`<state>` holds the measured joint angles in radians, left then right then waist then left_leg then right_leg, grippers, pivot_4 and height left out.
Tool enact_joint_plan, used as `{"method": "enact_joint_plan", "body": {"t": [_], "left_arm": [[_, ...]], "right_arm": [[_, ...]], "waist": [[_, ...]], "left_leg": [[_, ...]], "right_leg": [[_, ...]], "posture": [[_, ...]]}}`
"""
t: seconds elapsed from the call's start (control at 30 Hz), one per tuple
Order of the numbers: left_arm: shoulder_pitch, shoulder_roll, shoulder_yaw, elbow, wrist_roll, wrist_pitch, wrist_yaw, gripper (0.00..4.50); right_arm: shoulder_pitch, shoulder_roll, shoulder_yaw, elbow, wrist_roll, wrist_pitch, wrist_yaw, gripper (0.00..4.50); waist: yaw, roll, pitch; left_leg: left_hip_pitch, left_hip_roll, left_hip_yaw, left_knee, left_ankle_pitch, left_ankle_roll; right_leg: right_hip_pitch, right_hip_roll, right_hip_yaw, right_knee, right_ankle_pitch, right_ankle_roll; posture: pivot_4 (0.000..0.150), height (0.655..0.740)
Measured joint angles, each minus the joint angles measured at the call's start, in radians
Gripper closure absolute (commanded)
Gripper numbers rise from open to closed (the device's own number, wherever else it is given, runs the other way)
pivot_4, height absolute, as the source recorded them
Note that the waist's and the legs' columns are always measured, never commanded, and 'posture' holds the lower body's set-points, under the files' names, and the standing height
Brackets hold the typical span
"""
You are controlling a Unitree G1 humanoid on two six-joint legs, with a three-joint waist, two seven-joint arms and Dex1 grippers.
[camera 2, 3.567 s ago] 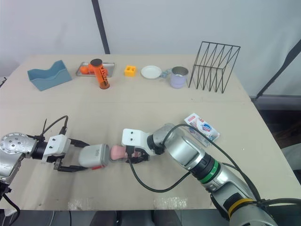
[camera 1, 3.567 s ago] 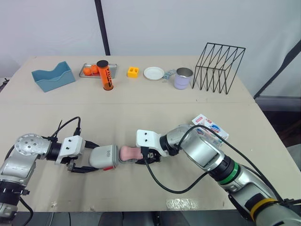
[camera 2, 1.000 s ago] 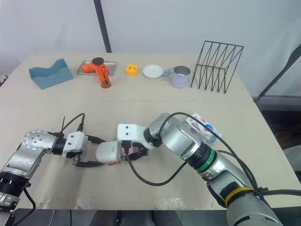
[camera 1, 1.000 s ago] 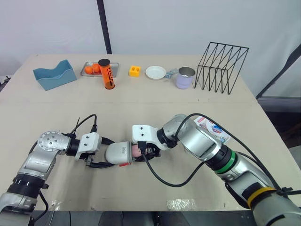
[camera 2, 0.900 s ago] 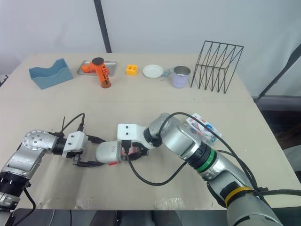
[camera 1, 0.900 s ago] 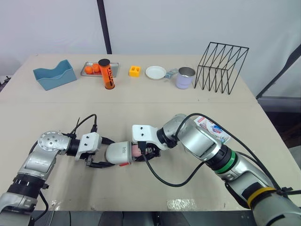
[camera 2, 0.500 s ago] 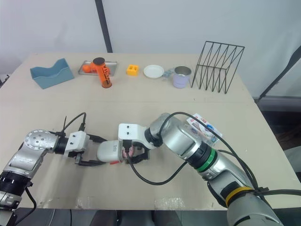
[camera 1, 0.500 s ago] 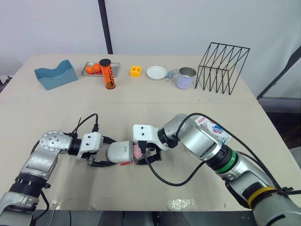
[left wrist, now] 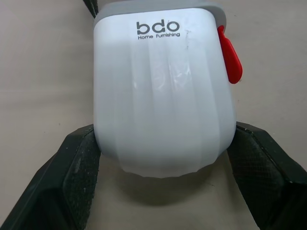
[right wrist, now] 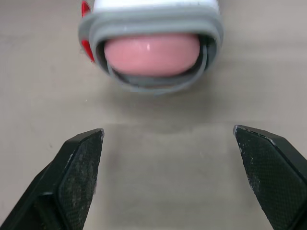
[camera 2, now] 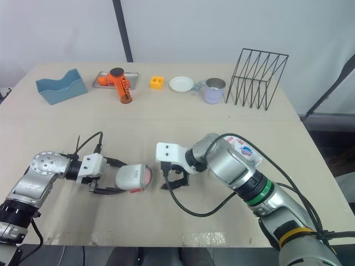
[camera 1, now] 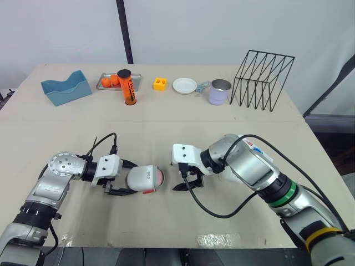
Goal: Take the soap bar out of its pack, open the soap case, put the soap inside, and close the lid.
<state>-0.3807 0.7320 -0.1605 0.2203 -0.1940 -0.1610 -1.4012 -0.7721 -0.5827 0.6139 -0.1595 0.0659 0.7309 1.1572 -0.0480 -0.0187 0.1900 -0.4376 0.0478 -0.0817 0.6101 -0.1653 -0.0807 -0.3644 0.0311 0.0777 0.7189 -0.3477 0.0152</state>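
**While the left jaws clamp the case, the soap lies in its open mouth**

Where the case's mouth faces the right arm, the pink soap bar (right wrist: 151,54) shows as a smooth, rounded, glossy end set inside a grey rim (right wrist: 148,19). The soap case (camera 1: 143,178) is white with soft ribs along its body and the print "bdo Home Furnishing" near the rim. A red latch (left wrist: 230,62) sticks out at one side. It is held on its side just above the bench (camera 1: 166,127), near the front edge and between the two arms.

The left jaws are clenched on the case, one black finger (left wrist: 72,172) pressed against each flank of its closed end. The right jaws are spread wide and hold nothing. Their fingers (right wrist: 79,167) sit just short of the mouth, apart from the case.

The soap pack (camera 2: 244,152), white with blue and red print, lies behind the right arm and is partly hidden by it.

Along the far edge stand a blue tray (camera 1: 65,88), an orange tube (camera 1: 126,88), a yellow block (camera 1: 160,83), a white dish (camera 1: 184,85), a lilac mug (camera 1: 219,92) and a black wire rack (camera 1: 260,77).
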Motion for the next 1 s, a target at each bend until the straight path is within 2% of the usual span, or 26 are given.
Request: {"method": "enact_joint_plan", "body": {"t": [0.1,0.3,0.4,1.0], "left_arm": [[-0.004,-0.004,-0.001,0.008,0.001,-0.009,-0.001,0.91],[-0.011,-0.01,-0.001,0.013,0.007,-0.014,-0.003,0.91],[-0.011,-0.011,-0.001,0.013,0.008,-0.015,-0.004,0.91],[-0.018,-0.016,-0.007,0.011,0.009,-0.005,-0.002,0.91]], "right_arm": [[0.034,-0.026,-0.036,0.001,0.01,-0.062,0.003,0.72],[0.069,-0.044,-0.07,0.003,0.01,-0.158,0.018,3.43],[0.084,-0.044,-0.07,0.003,0.009,-0.19,0.019,4.41],[0.091,0.045,-0.043,0.03,-0.052,-0.245,0.015,4.41]], "waist": [[0.001,0.0,0.0],[0.0,0.0,0.0],[0.0,0.0,0.0],[0.0,0.0,0.0]], "left_leg": [[0.0,0.0,0.0,0.0,0.0,0.0],[0.0,0.0,0.0,0.0,0.0,0.0],[0.0,0.0,0.0,0.0,0.0,0.0],[0.0,0.0,0.0,0.0,0.0,0.0]], "right_leg": [[0.0,0.0,0.0,0.0,0.0,0.0],[0.0,0.0,0.0,0.0,0.0,0.0],[0.0,0.0,0.0,0.0,0.0,0.0],[0.0,0.0,0.0,0.0,0.0,0.0]], "posture": [[0.15,0.74],[0.15,0.74],[0.15,0.74],[0.15,0.74]]}}
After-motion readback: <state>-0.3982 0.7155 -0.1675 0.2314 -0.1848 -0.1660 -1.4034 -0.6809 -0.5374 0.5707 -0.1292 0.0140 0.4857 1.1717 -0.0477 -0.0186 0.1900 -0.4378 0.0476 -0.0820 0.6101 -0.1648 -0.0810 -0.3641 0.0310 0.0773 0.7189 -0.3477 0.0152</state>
